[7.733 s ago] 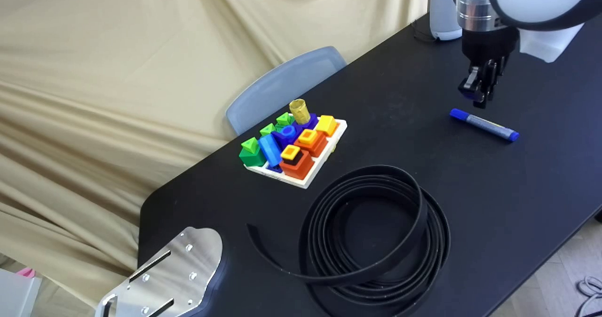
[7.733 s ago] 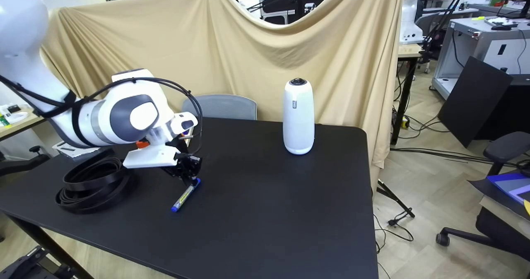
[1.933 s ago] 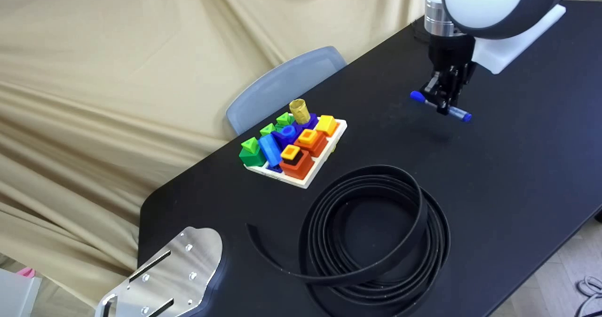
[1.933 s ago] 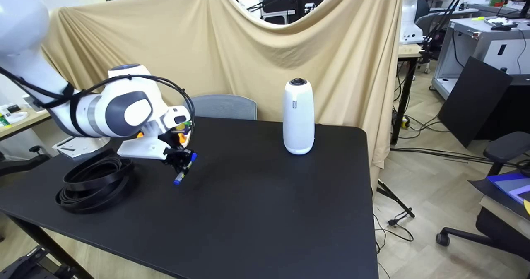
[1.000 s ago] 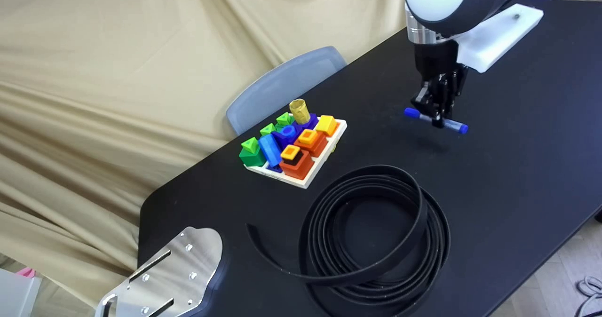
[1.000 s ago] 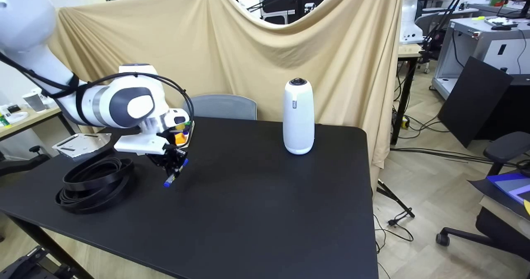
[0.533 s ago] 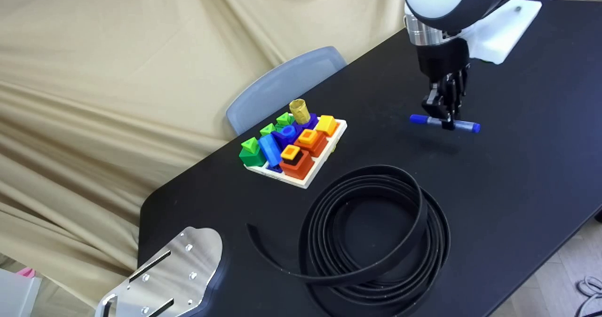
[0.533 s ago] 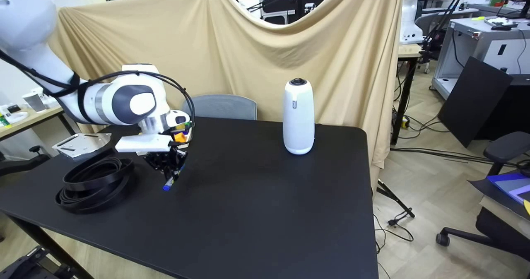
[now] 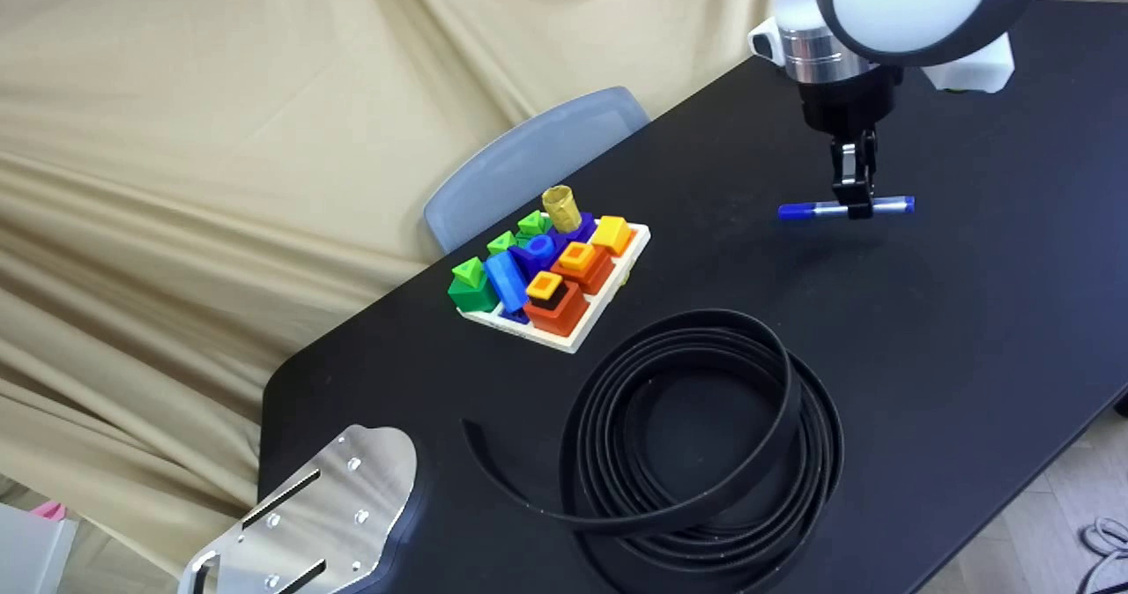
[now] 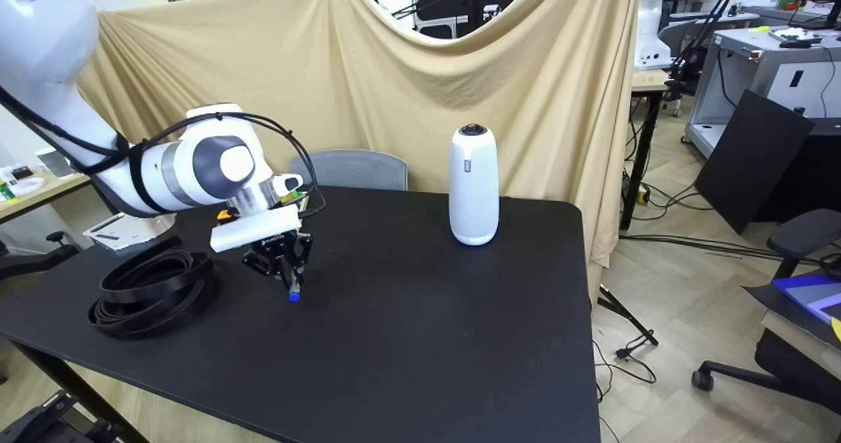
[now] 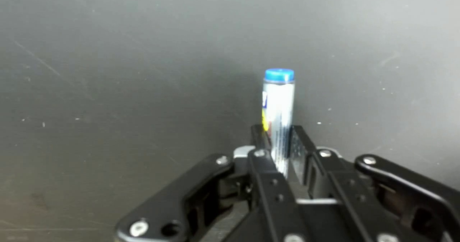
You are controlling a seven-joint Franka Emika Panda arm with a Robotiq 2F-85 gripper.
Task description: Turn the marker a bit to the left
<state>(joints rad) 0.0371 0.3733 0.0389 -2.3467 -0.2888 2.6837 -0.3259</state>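
As I look past the coil (image 9: 692,510): in an exterior view the marker (image 9: 826,210) sits crosswise in the hand (image 9: 859,207), held, I judge, just clear of the counter (image 9: 996,338).
Marker's slant: from here the tail (image 9: 908,204) now shows a little higher than the blue cap (image 9: 797,211), no longer lower; hand and marker swing round together.
What the swing means: the leftward turn looks largely made, and setting the marker down and letting go would be what is left.
Over by the tall white device (image 10: 473,186): in an exterior view the tail (image 10: 294,296) now points almost straight to the counter's near edge instead of slanting toward the coil, which fits a turn; the cap is hidden behind the hand.
Down at the wrist: in the wrist view both pads (image 11: 297,148) press the barrel (image 11: 280,105) from either side, the hand drawn narrow and holding the marker.
Marker's looks: slim, pale and shiny, its tail bright blue, a strip of yellow and dark blue print (image 11: 265,118) along one side, the lettering too blurred to read, the cap out of sight.
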